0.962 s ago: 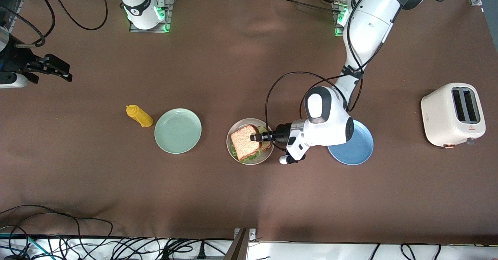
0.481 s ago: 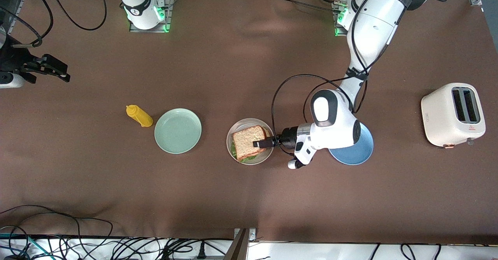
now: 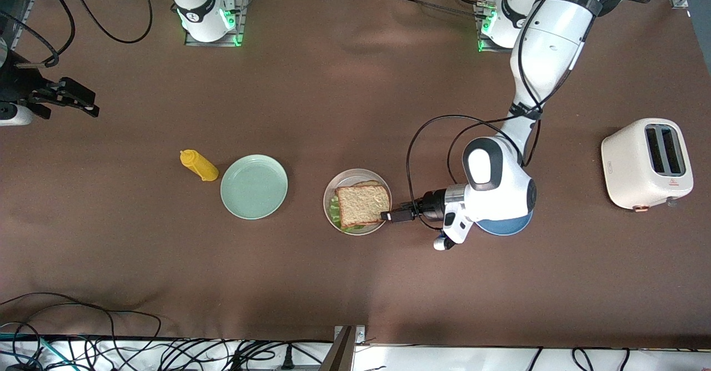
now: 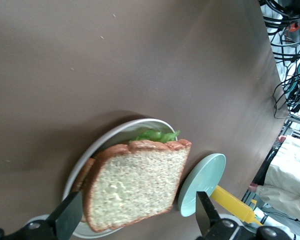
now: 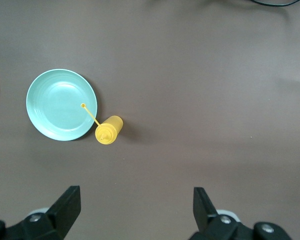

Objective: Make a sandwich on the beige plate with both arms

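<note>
On the beige plate, mid-table, the sandwich sits assembled: top slice flat and roughly square over the lettuce, lower slice peeking out at one edge. Left tool is low at the plate rim on the blue plate's side, jaws spread wide, holding nothing; the wrist view shows both fingers flanking the slice edge without touching it. Right tool waits high over the right arm's end of the table, open and empty, looking down on the mint plate and yellow bottle. My read: placement done, the step in hand is the release and retreat. To do it cleanly, keep the jaws fully wide, back out along the approach line and away from the bread, then lift, so no finger clips the crust and drags the top slice off the lettuce. Main risk is catching the plate rim or the blue plate on the way out. Toaster is well apart, no issue.
</note>
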Robot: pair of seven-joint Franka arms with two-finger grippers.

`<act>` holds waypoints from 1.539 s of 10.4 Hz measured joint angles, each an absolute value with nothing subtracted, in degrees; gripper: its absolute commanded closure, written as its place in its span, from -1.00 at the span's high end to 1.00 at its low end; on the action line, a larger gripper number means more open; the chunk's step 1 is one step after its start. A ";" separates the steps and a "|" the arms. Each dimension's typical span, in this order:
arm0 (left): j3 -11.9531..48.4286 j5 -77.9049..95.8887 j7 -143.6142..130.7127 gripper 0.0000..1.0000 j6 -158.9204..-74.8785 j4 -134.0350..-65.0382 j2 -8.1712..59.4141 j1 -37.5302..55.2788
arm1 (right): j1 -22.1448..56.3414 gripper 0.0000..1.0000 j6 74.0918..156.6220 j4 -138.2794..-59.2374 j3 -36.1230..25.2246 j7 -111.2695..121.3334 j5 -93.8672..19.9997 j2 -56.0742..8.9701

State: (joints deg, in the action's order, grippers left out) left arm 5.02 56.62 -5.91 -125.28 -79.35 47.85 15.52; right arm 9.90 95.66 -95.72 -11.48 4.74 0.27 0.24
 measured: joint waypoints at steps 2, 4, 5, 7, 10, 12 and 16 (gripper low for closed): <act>4.93 44.98 -7.73 1.00 -117.75 -78.44 45.98 12.25 | 9.86 1.00 95.66 -95.69 -12.04 4.74 0.27 0.26; 4.64 30.52 -10.07 1.00 -109.49 -77.91 41.33 9.42 | 9.86 1.00 95.65 -95.63 -12.10 4.74 0.27 0.26; 4.35 28.27 -10.48 1.00 -105.03 -77.90 38.76 7.52 | 9.86 1.00 95.65 -95.60 -12.10 4.74 0.26 0.27; 3.88 25.93 -10.55 1.00 -98.44 -77.89 34.74 2.81 | 9.86 1.00 95.65 -95.56 -12.09 4.74 0.26 0.27; 3.87 17.51 -10.54 1.00 -90.81 -77.70 28.79 -1.77 | 9.85 1.00 95.62 -95.53 -12.10 4.74 0.26 0.27; 4.07 10.75 -10.54 1.00 -84.95 -77.71 24.34 -1.92 | 9.85 1.00 95.62 -95.52 -12.26 4.74 0.26 0.27; 4.00 4.45 -10.38 1.00 -80.92 -79.25 17.16 -1.68 | 9.83 1.00 95.62 -95.46 -12.93 4.74 0.26 0.28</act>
State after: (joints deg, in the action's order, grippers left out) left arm 4.00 4.45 -10.38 -80.92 -79.25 17.16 -1.68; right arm 9.83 95.62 -95.46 -12.93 4.74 0.26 0.28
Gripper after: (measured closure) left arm 0.000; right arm 0.000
